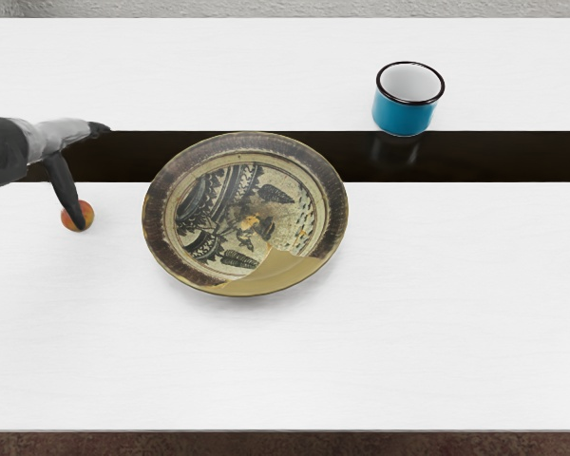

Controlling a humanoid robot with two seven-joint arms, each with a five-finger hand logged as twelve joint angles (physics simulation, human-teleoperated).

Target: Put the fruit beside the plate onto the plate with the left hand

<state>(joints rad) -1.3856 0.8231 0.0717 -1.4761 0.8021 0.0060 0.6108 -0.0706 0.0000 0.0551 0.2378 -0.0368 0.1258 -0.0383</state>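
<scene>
Head view: a white table (408, 313) is seen from above at a slant, crossed from side to side by a dark glossy band (494, 157). A round decorated plate (245, 214) with a brown rim and a dark painted pattern is set near the middle, its far edge overlapping the band. A plain tan patch is seen at its near rim.

A small orange fruit (77, 217) is placed on the table to the left of the plate, near it but not touching and clear of the rim. The left hand (57, 141) is brought in from the left edge on a dark-sleeved arm. Its fingers are spread rather than closed: one dark finger (66, 188) is stretched down onto the top of the fruit, and another dark tip is pointed away to the right. The fruit is touched, not gripped, and nothing is held.

A blue enamel mug (408, 98) with a white inside and a dark lip is stood upright on the far strip of the table – well apart from the plate, to its right, with a faint reflection in the band below it.
</scene>
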